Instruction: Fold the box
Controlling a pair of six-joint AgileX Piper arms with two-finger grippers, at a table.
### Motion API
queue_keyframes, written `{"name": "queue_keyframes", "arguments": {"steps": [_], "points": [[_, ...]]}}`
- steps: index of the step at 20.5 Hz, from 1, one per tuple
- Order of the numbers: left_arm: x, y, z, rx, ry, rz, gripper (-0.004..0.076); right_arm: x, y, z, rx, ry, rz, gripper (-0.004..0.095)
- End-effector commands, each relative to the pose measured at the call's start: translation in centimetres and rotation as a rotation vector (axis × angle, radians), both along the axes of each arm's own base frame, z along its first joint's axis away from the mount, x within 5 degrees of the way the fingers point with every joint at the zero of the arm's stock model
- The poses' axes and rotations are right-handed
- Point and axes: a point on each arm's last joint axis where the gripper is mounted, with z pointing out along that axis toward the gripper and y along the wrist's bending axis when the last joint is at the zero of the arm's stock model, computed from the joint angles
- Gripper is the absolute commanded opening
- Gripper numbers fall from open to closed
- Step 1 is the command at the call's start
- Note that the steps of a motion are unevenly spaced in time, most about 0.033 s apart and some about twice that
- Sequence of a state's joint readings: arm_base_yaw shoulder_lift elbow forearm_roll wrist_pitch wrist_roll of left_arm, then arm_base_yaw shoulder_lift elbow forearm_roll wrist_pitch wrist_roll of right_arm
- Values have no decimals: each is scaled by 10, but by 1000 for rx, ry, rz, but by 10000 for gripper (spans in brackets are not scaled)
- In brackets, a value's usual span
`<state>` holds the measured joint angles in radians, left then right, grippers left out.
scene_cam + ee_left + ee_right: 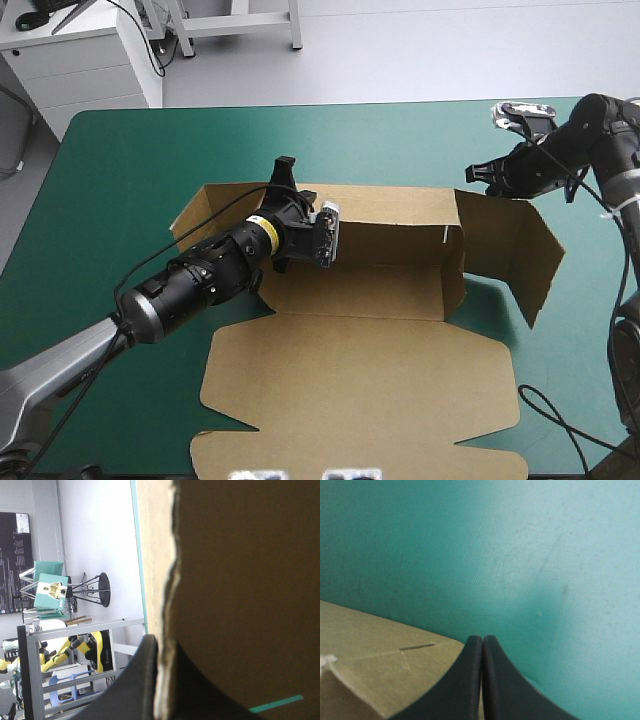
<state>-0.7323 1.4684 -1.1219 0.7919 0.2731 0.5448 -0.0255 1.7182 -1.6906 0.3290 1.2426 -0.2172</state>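
Note:
The brown box (380,370) lies in the middle of the table. Its lid is flat toward the front edge, and its rear wall (390,240) and right end flap (510,250) are raised. My left gripper (292,190) is at the left end of the rear wall. In the left wrist view this gripper (162,645) is shut on the box (240,580), with the board's edge between the black fingers. My right gripper (478,175) hovers at the far top corner of the right flap. It (482,639) is shut, and the box (370,665) lies beside and below it.
Bare teal-green cover (130,180) stretches to the left of the box and beyond it (530,555). The box's left end flap (205,215) stands raised, angled outward.

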Motion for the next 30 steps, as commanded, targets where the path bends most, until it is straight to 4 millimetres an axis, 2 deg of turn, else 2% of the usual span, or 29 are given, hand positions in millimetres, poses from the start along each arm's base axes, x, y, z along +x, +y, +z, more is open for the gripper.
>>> {"name": "queue_keyframes", "arguments": {"steps": [1,6,10,19,21,22,26,30], "points": [[-6,4,19,-43,-36,9,-8,-29,3,28,5,-75,31,-18],[-5,5,19,-35,-31,18,-8,-53,6,26,13,-70,70,-19],[-5,6,18,-49,-20,29,-8,-77,12,27,56,-142,129,-19],[-5,6,18,-49,-17,33,-8,-125,15,-8,79,-290,111,-3],[-5,6,18,-47,-16,36,-8,-135,16,-11,77,-296,133,90],[-5,6,18,-47,-16,36,-8,-141,17,-11,83,-314,151,170],[-5,6,18,-47,-16,36,-8,-150,17,-2,83,-408,132,331],[-5,6,18,-46,-15,38,-8,-154,19,-2,108,-395,139,343]]}}
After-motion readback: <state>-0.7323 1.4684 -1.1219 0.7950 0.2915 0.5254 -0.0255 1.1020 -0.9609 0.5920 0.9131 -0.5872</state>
